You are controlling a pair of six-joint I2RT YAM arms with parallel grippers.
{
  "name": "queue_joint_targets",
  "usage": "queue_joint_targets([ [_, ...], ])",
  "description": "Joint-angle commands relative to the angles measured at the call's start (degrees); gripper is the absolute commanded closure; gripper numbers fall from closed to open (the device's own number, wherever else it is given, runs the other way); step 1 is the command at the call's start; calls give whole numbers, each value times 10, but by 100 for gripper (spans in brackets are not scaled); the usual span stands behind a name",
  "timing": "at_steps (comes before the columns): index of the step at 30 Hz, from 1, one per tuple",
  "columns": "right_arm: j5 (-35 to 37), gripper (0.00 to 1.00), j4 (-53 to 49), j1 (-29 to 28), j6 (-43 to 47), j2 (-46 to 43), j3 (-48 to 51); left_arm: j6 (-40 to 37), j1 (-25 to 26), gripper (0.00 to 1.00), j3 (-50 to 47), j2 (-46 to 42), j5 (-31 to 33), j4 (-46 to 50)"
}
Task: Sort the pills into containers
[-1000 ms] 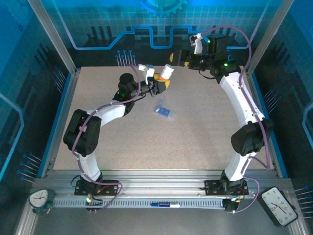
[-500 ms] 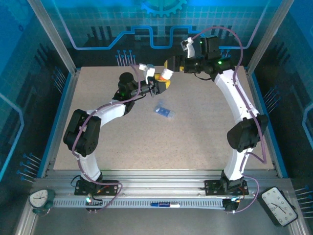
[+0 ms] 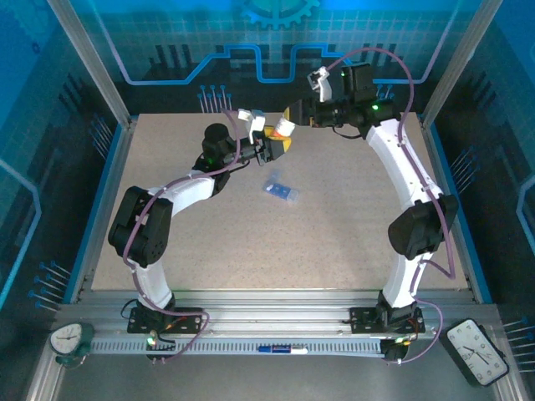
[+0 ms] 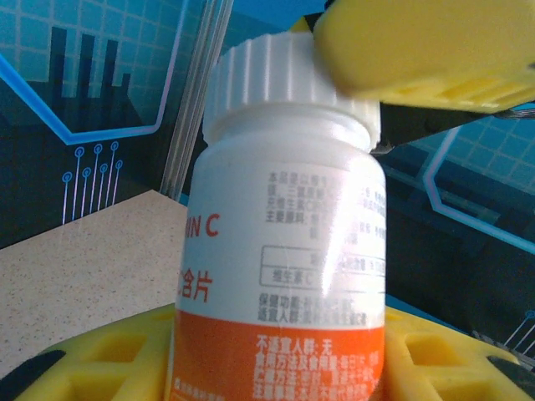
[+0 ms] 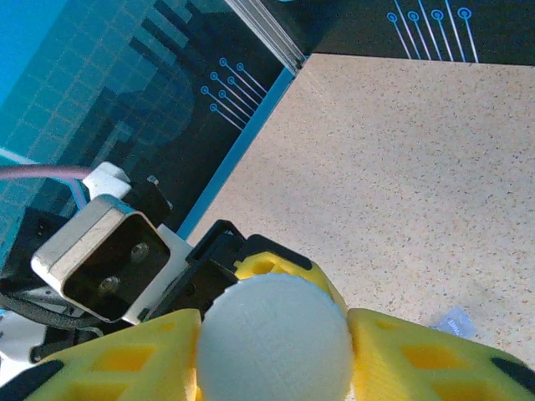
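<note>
**Desk:** What have you got in the containers?

**Operator:** On my overhead feed the pill box (image 3: 282,191) is a small flat rectangle of translucent blue plastic. It lies on the speckled beige bench (image 3: 209,242), on the near side of my left end effector (image 3: 281,142), towards the arm bases and well apart from it. It's too small on screen for me to make out the compartments or anything in them.

**Desk:** And the bottle?

**Operator:** The bottle (image 4: 284,251) is a smooth, glossy cylinder, white on the upper part with fine print and an orange band lower down. The body is opaque, so I can't see what's inside. My left end effector (image 4: 276,372) is clenched on the lower body, with one yellow pad pressed against each side. The pads are a matte, blocky material with square recesses.

**Desk:** Is the top on?

**Operator:** Yes. The white cap (image 4: 267,79) is seated on the neck. It's round, with fine vertical ridges around its rim. My right end effector (image 5: 274,355) is closed around it. On that wrist feed I see the cap's slightly grainy top wedged between two yellow fingers (image 5: 125,359), both touching it. From the left wrist, one of those fingers sits against the cap's upper right edge.
</note>
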State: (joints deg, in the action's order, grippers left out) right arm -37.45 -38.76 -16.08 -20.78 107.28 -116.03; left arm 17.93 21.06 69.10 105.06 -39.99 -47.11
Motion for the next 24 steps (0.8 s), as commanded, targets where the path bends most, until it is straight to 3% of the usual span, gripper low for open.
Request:
queue_joint_targets([
  [1, 0, 56, -14, -7, -3, -7, 5, -11, 5, 100, 25, -5, -10, -5],
  [13, 169, 59, -5, -54, -129, -46, 73, -88, 14, 100, 29, -24, 70, 42],
  [18, 192, 57, 21, -64, -161, -57, 98, -93, 14, 100, 34, -20, 73, 45],
  [21, 184, 50, 13, -59, -158, -51, 78, -93, 14, 100, 34, -16, 74, 46],
  [24, 166, 34, 7, -46, -157, -47, 55, -93, 14, 100, 36, -13, 72, 49],
])
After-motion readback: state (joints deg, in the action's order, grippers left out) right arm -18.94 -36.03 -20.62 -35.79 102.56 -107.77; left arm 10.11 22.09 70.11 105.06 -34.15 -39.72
